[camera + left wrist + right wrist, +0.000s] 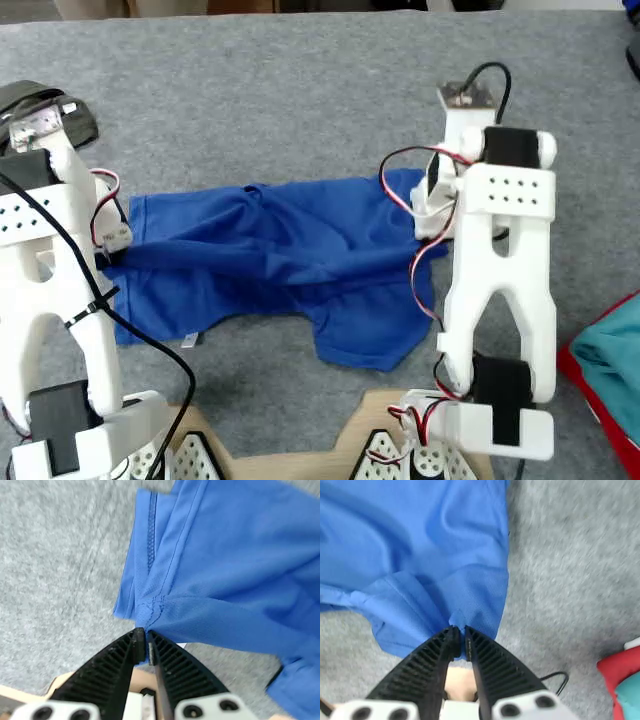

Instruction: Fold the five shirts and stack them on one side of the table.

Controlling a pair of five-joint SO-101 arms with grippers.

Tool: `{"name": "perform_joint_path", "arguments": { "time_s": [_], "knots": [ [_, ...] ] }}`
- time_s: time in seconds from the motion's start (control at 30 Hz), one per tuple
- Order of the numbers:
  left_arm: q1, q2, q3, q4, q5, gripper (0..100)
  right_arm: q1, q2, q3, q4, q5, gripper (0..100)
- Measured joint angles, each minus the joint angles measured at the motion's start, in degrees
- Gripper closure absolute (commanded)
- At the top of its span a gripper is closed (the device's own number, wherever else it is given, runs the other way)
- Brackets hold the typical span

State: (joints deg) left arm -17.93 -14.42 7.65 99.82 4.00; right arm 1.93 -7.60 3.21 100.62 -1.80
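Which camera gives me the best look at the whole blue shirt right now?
The high view: the blue shirt lies spread out, most of its outline visible. The left wrist view shows a seamed corner pinched in the left pincer; the right wrist view shows an edge pinched in the right pincer.

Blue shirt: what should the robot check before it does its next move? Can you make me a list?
1. Grip of the left gripper on the blue fabric shirt: ok, shut on a stitched edge.
2. Grip of the right gripper on the shirt: ok, shut on a fold.
3. Shirt lying smooth: not ok, bunched through the middle.
4. Space between the shirt and the teal and red cloth pile: ok, they lie apart.
5. Number of layers each gripper pinches: cannot tell.
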Motion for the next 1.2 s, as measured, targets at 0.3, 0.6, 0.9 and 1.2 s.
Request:
{"name": "perform_joint_path", "arguments": {
  "time_s": [0.3,0.6,0.9,1.2],
  "knots": [
    [0.0,0.0,12.31,0.0,-7.56,98,2.02,-3.52,8.53,0.0,0.0,99.4],
    [0.0,0.0,17.58,0.0,-15.82,98,3.78,-3.69,15.12,-0.09,1.67,99.4],
    [0.0,0.0,20.4,0.0,-16.35,98,5.54,-4.66,19.6,-2.11,2.37,99.4],
    [0.0,0.0,20.4,0.0,-18.29,98,7.38,-4.75,19.6,-2.64,5.63,88.9]
  ]
}}
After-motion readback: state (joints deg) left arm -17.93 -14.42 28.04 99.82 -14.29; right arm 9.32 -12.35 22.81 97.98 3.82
